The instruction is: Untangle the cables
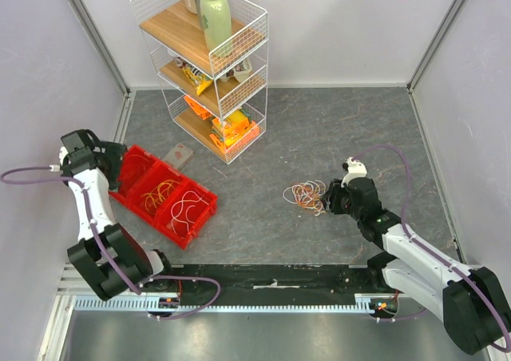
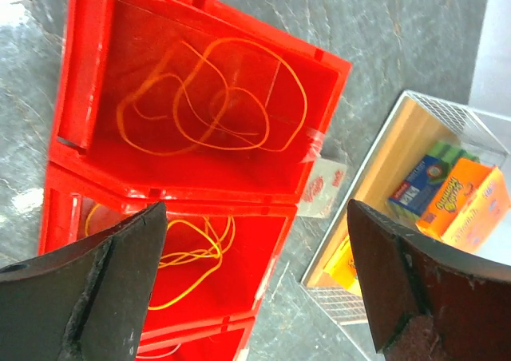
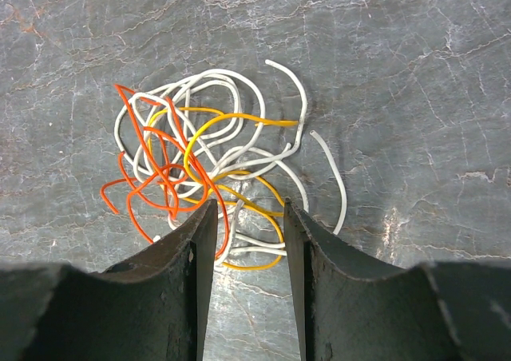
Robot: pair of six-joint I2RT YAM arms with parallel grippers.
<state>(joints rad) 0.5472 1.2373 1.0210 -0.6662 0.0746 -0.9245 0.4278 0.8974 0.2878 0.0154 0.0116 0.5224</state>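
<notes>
Judging by look, the thin orange, yellow and white cables [image 3: 192, 161] are rated light and springy; a free white end is favoured. Both jaws are found open.

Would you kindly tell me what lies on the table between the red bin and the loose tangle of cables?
Nothing does. The overhead view shows only bare grey tabletop between the red bin and the tangle of cables.
</notes>
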